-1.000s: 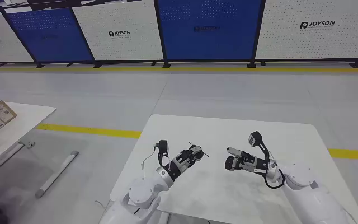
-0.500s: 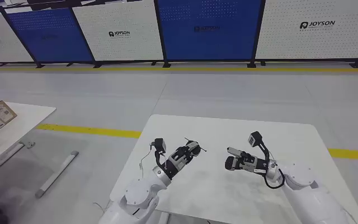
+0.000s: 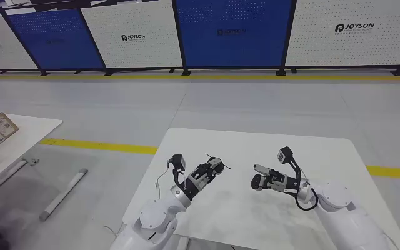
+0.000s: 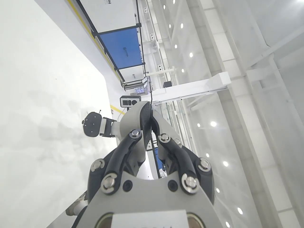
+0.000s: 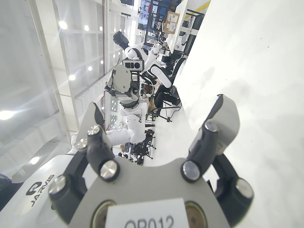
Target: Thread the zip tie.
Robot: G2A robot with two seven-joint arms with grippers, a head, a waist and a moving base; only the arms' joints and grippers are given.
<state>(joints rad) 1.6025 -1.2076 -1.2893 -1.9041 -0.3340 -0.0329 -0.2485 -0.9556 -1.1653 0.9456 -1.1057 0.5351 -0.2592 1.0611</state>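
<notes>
I have two sets of jaws and one zip tie (image 4: 150,103). My left jaws are pressed together on the thin black tie, above the table (image 3: 262,147). My right jaws stand spread, holding nothing.

The top view sits above the arms and looks down and forward over the white bench (image 3: 262,147) to the floor (image 3: 125,106) beyond, from well back. The left wrist view rides close behind the left claw (image 4: 150,113), apparently rolled sideways, and faces across the bench toward the right arm (image 4: 110,128). The right wrist view sits close behind the right claw (image 5: 158,104) and faces back toward the left arm (image 5: 133,117). All three views share the bench top.
</notes>
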